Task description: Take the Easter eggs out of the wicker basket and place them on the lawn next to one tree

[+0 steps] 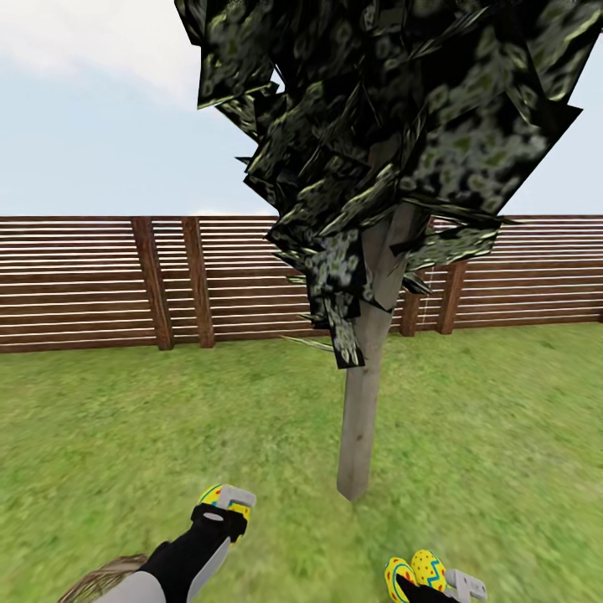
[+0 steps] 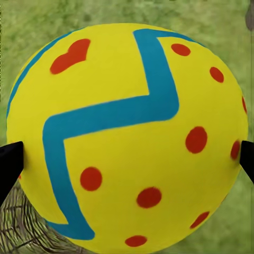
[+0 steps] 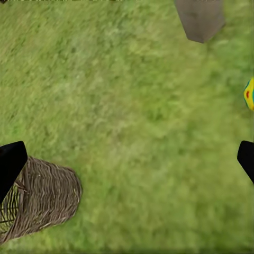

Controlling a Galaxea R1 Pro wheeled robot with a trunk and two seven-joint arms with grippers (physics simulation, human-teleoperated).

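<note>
My left gripper (image 1: 226, 502) is shut on a yellow Easter egg (image 2: 127, 137) with a blue zigzag and red dots, held above the lawn (image 1: 209, 419). Two more eggs (image 1: 400, 578) (image 1: 429, 569) show low on the grass, right beside my right gripper (image 1: 459, 584). In the right wrist view that gripper (image 3: 127, 159) is open over bare grass, with one egg (image 3: 249, 94) at the picture's edge. The tree (image 1: 360, 419) stands just beyond, its trunk base (image 3: 200, 18) close by. The wicker basket (image 1: 100, 578) (image 3: 42, 201) sits behind my left arm; its inside is hidden.
A brown slatted fence (image 1: 84, 280) closes the garden behind the tree. Dark foliage (image 1: 377, 126) hangs low over the trunk. Open grass spreads to both sides of the trunk.
</note>
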